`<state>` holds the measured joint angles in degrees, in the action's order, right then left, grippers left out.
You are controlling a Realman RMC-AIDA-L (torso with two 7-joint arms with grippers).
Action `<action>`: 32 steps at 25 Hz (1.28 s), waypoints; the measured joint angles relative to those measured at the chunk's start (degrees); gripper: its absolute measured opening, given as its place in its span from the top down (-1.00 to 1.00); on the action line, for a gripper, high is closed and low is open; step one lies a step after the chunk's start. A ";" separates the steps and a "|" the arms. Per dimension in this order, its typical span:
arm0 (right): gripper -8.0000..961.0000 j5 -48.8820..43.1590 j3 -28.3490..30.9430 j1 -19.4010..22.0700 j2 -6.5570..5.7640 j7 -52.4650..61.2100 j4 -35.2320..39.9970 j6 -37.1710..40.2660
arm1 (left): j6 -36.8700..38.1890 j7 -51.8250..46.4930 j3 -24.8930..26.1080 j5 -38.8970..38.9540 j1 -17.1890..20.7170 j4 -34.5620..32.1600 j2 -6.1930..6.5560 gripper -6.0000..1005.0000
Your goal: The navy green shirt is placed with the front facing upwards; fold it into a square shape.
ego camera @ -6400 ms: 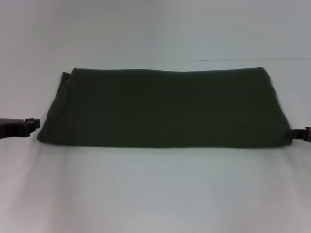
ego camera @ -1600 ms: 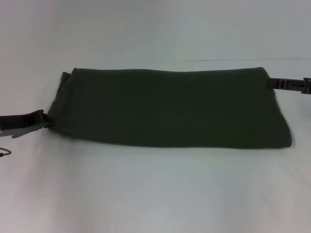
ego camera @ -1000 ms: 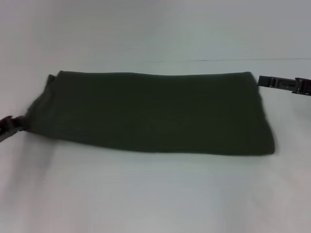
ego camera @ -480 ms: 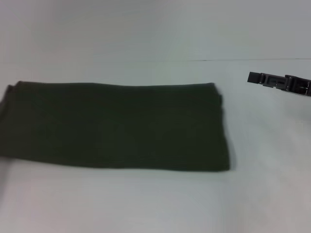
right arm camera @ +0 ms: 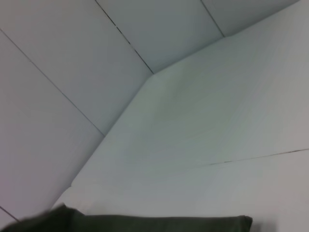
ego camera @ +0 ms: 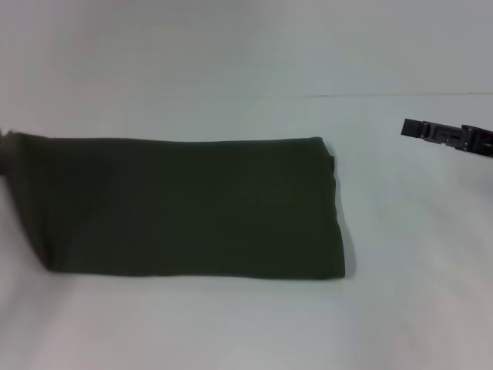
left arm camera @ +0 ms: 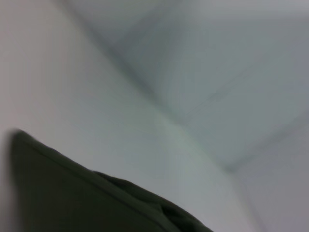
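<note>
Right pincer (ego camera: 408,128) reaching in level from right edge, hanging free, holding nothing; finger gap unclear. Left pincer almost out of sight.

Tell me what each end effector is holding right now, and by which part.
The right end effector holds nothing, well away from the navy green shirt. The left one is almost out of view at the shirt's left end; it holds the shirt by that end.

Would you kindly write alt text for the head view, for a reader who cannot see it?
A dark green shirt, folded into a long band, lies on a white table, its left end reaching the picture's left edge. The right gripper hangs apart from it at the far right; the left gripper is almost out of view.
</note>
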<state>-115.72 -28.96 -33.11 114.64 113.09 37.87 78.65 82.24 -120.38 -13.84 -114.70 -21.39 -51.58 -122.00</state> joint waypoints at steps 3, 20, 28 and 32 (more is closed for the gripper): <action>-0.91 0.70 0.00 0.80 -0.40 -0.86 0.01 1.02 | 4.70 2.39 -2.59 4.46 -4.20 1.86 -1.71 0.96; -0.91 1.42 -0.43 4.50 -2.22 -4.15 -0.14 5.75 | -1.93 47.69 -8.83 16.36 -17.19 58.47 -2.68 0.95; -0.91 1.14 -1.00 4.43 -2.47 -3.69 -1.20 4.75 | 8.41 55.65 -7.61 12.10 -15.93 62.08 -2.72 0.57; -0.91 -0.05 -1.36 3.62 -2.83 -1.23 -1.93 3.79 | 14.76 55.90 -7.34 11.30 -14.64 57.86 -2.64 0.27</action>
<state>-115.77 -30.32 -29.49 111.81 111.86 35.95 82.43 97.00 -64.48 -21.18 -103.40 -36.03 6.28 -124.64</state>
